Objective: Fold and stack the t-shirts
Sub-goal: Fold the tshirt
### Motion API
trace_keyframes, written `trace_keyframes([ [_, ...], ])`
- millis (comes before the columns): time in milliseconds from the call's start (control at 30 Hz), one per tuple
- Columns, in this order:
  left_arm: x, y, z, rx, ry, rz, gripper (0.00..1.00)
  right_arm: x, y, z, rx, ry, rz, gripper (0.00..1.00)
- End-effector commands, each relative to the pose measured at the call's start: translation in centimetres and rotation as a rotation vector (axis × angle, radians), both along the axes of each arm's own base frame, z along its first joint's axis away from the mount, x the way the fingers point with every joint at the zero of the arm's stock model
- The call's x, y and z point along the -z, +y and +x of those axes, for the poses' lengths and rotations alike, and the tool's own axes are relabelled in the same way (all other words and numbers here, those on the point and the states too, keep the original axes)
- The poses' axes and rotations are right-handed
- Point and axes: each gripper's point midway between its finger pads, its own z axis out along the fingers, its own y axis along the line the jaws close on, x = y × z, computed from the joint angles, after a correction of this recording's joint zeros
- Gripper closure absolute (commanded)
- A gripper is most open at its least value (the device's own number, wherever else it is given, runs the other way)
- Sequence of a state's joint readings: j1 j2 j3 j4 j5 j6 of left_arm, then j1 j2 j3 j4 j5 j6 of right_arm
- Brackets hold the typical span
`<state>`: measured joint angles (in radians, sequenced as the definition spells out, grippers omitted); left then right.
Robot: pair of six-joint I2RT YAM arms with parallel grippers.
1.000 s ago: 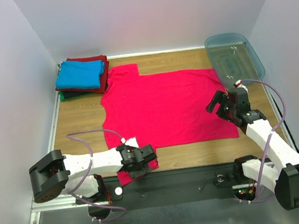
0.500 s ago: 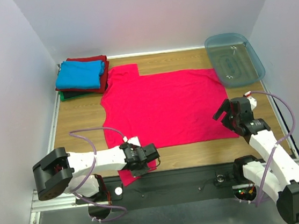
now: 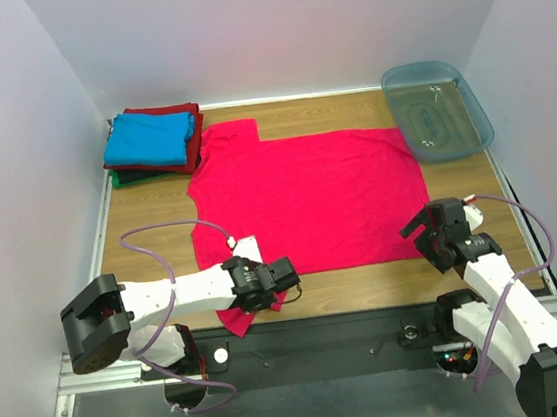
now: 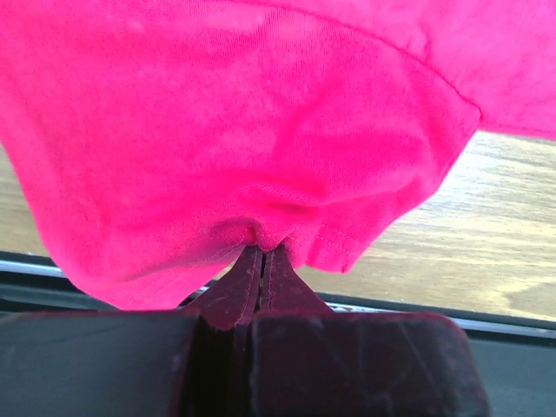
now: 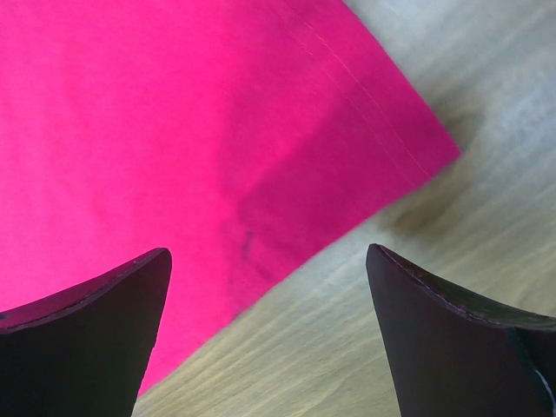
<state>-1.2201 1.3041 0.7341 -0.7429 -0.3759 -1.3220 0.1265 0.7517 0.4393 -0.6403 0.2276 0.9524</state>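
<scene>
The pinkish-red t-shirt [image 3: 308, 200] lies spread flat on the wooden table. My left gripper [image 3: 284, 276] is shut on its near sleeve [image 4: 261, 174] at the front left; the cloth bunches at the closed fingertips. My right gripper [image 3: 422, 232] is open, jaws wide apart, just above the shirt's near right hem corner [image 5: 426, 148], touching nothing. A stack of folded shirts, sky blue [image 3: 150, 138] on top of dark red, green and black, sits at the back left.
A translucent blue-grey plastic bin [image 3: 436, 110] stands at the back right. White walls close in the table on three sides. A black rail with the arm bases runs along the near edge [image 3: 372, 324].
My right gripper has moved down toward the near edge, from beside the shirt's right side to its near right corner. My left gripper has shifted slightly away with the sleeve.
</scene>
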Motion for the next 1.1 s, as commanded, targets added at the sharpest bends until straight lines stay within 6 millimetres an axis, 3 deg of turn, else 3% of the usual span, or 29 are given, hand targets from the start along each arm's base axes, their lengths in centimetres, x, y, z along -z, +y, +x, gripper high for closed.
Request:
trace_keyframes([
  [0, -1.3, 0.3, 2.0, 0.016, -0.089, 0.022, 1.0, 1.1, -0.3, -0.5, 0.075, 0.011, 0.021, 0.0],
  [167, -1.9, 1.0, 3.3, 0.007, -0.123, 0.051, 1.0, 2.4, -0.2, 0.4, 0.075, -0.001, 0.023, 0.01],
  [267, -2.2, 1.2, 4.1, 0.004, -0.144, 0.05, 1.0, 2.9, -0.1, 1.1, 0.064, -0.008, 0.02, 0.11],
  [367, -2.3, 1.1, 4.7, 0.032, -0.158, 0.046, 1.0, 2.4, -0.3, 2.1, 0.055, -0.029, -0.006, 0.27],
  [467, -2.7, 0.7, 6.3, 0.033, -0.192, 0.036, 1.0, 1.7, -0.7, 2.7, 0.065, -0.057, -0.03, 0.6],
  [567, -3.0, 0.7, 7.1, 0.044, -0.208, 0.05, 1.0, 1.5, -0.6, 2.8, 0.046, -0.07, -0.028, 0.74],
  [600, -3.2, 0.7, 7.6, 0.042, -0.214, 0.052, 1.0, 1.3, -0.5, 2.8, 0.035, -0.075, -0.031, 0.84],
  [700, -3.6, 1.3, 8.4, 0.037, -0.233, 0.082, 1.0, 0.5, -0.5, 3.2, 0.017, -0.1, -0.037, 1.0],
  [1067, -5.6, 0.1, 13.9, 0.07, -0.335, 0.096, 1.0, -2.4, -1.0, 6.1, -0.018, -0.121, -0.114, 1.0],
])
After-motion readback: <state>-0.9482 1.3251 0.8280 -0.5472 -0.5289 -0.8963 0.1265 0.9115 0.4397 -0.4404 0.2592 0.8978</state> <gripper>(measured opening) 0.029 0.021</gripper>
